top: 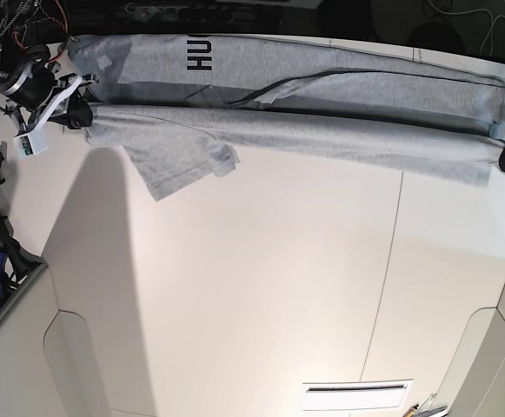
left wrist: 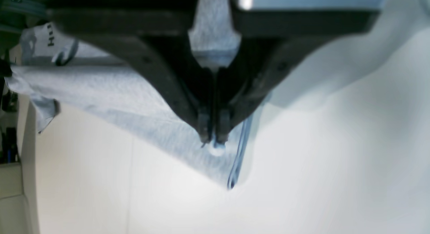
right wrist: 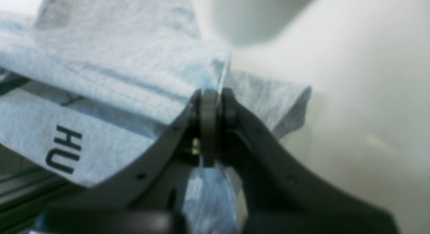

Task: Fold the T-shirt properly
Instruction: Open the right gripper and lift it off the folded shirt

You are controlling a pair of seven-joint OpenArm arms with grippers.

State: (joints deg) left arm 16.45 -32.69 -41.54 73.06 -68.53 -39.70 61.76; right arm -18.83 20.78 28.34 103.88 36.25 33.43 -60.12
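While the T-shirt (top: pixel 304 130) hangs stretched in a long band across the far side of the white surface (top: pixel 261 295), each hand pinches one end of it. The left hand (left wrist: pixel 213 140) is closed tight on a hemmed corner of grey fabric, its fingertips pressed together with cloth bunched between them. The right hand (right wrist: pixel 211 103) is likewise clamped shut, on a fold of fabric near the black lettering (right wrist: pixel 63 148). One sleeve (top: pixel 182 169) droops loose below the band, toward the near side.

Trouble could come from that dangling sleeve: if the band is laid down as it is, the sleeve may crumple under the body and spoil the fold. Both grips look thin, on edges only, so a pull that tightens the span further could slip a corner free and drop that end. Uneven lowering would leave the fold skewed.
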